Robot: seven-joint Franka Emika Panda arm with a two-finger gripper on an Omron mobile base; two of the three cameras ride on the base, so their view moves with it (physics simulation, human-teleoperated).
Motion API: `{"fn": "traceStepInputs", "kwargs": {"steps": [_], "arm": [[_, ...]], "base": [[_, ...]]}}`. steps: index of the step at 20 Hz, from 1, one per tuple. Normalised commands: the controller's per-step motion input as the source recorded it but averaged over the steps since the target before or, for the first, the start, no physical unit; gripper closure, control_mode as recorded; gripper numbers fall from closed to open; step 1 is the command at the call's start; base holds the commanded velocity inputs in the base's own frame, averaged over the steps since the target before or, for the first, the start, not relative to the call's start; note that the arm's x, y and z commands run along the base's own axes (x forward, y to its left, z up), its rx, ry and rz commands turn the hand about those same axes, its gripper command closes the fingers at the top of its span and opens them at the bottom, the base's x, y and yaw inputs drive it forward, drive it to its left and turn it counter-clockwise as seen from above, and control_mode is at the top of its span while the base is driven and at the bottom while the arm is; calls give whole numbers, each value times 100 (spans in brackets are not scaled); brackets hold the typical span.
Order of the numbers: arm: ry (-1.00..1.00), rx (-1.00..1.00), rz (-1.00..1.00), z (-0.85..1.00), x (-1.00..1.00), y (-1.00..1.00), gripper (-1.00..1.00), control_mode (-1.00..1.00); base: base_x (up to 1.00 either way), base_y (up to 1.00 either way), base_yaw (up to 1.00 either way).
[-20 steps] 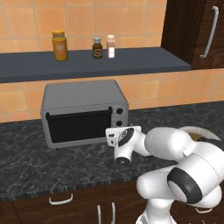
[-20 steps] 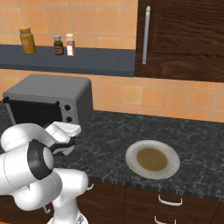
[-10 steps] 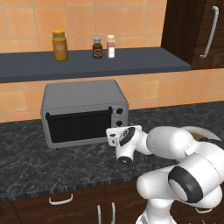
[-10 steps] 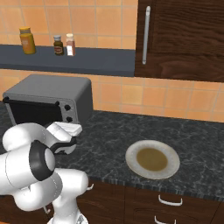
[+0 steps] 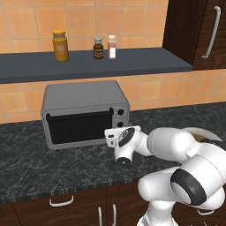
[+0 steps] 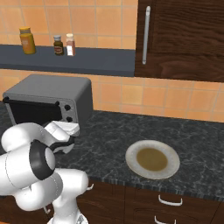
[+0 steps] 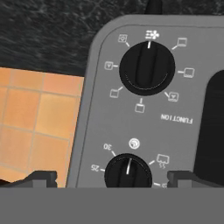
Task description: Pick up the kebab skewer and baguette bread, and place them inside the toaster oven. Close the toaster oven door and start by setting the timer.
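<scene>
A: Item: toaster oven (image 5: 84, 112), on table (image 5: 31, 163), door (image 5: 79, 128) shut. Fingers (image 7: 41, 177) spread, empty, flanking timer knob (image 7: 127, 170).

B: Risk: function knob (image 7: 147, 68) (adjacent) could be mistaken; a slipped grip leaves the timer unset.

Arm (image 5: 176, 148): glossy white rounded shells, segments bulbous and smooth. Joints (image 5: 189, 187): dark grey to black rings between shells. Wrist (image 5: 123, 137): white housing with small dark markings. Fingertips (image 7: 41, 177): small, dark, blocky.
</scene>
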Motion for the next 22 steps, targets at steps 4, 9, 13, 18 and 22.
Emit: {"fn": "traceStepInputs", "kwargs": {"steps": [4,9,13,18,22], "arm": [[0,0,0,0,0,1,-100,-100],[0,0,0,0,0,0,-100,-100],[0,0,0,0,0,0,-100,-100],[0,0,0,0,0,0,-100,-100],[0,0,0,0,7,16,100,-100]], "base": [[0,0,0],[0,0,0],[0,0,0],[0,0,0],[0,0,0]]}}
